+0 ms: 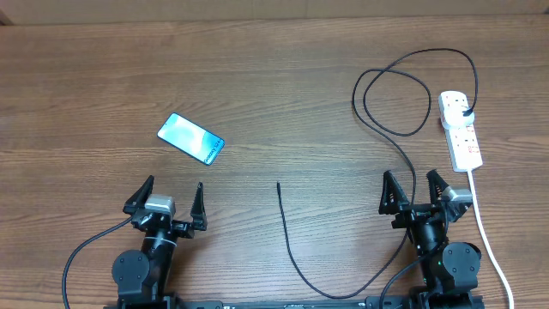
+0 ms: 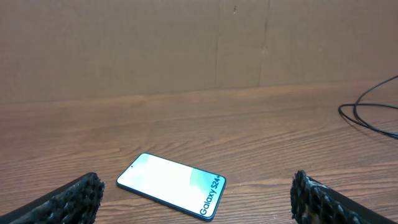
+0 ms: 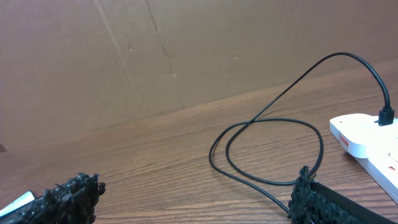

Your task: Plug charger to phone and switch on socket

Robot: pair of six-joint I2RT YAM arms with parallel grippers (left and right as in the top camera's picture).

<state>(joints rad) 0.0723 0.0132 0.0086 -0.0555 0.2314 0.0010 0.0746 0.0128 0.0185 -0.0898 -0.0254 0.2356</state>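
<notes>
- Nearest us, the left pincer (image 1: pixel 175 182) and the right pincer (image 1: pixel 409 174) both stood with jaws wide apart and held nothing. Each was held up high at the near edge of the bench (image 1: pixel 274 77).
- We judged the task not yet begun, so the step in hand was the first one: taking up the charger (image 1: pixel 286 230).
- Its tip (image 1: pixel 279 184) lay loose on the wood between the two arms, well apart from the phone (image 1: pixel 190 138). From there the cable ran toward us, curved right and passed close by the right arm.
- The phone lay flat and slanted just ahead of the left pincer, its screen lit and facing up. We could not tell which end carried the port.
- As we saw it, the next move called for a fine pinch on the thin cable just behind the tip. After that the phone would need holding steady for the push, probably one arm for each.
- Farther out on the right, the cable made a loop and ended in the plug (image 1: pixel 466 113), already seated in the socket (image 1: pixel 461 129). We could not read its switches.
- The bench was brown wood grain, and the socket's white cord (image 1: pixel 491 251) trailed back along its right side.
- Behind the bench rose a plain brown board wall (image 2: pixel 186 43) with faint seams.
</notes>
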